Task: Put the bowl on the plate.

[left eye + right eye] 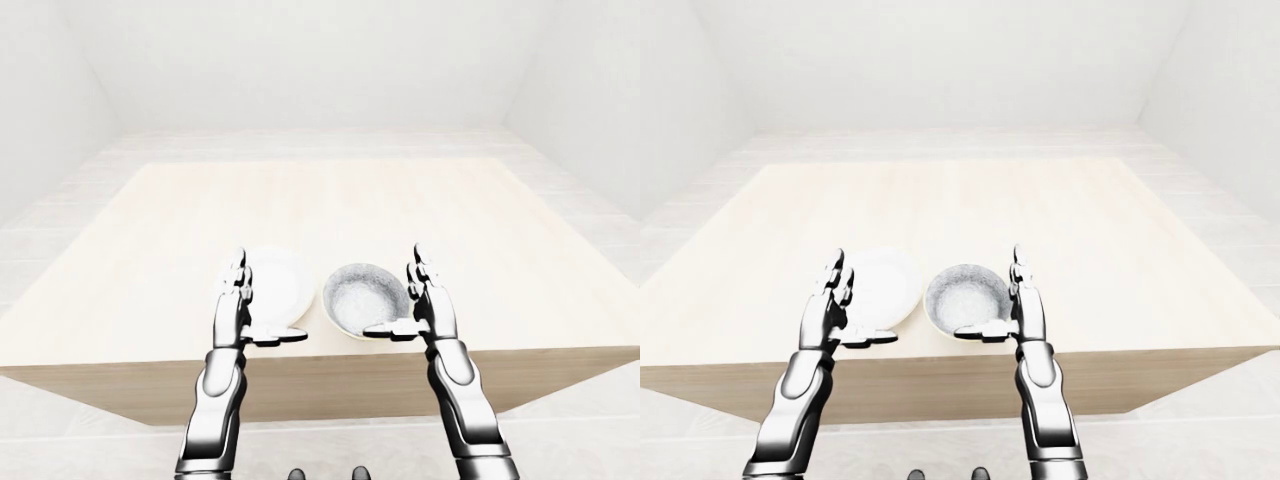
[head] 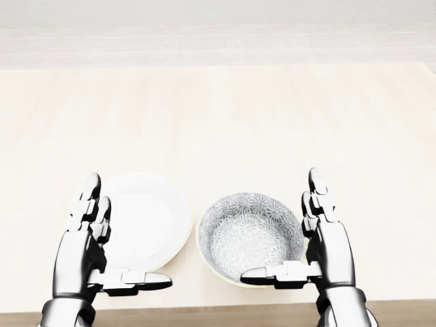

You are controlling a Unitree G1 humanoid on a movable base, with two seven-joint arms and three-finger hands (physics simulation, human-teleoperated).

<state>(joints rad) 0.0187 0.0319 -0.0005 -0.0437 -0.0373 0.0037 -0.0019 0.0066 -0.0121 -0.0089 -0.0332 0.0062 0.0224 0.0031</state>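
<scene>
Your left hand point(image 2: 92, 248) hangs spread over the plate's point(image 2: 153, 218) left edge, fingers straight, thumb jutting right, holding nothing. Just right of the plate, barely apart from it, the patterned bowl point(image 2: 250, 235) sits near the table's point(image 2: 218, 116) near edge. Your right hand point(image 2: 320, 245) stands equally wide at the bowl's right rim, thumb reaching across its near side, gripping nothing. You look to be at the approach step: next, close the right hand on that rim, lift, and carry it left.

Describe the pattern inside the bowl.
The bowl has a fine grey-and-white floral-looking speckle inside and a pale rim; the head view shows it best.
</scene>
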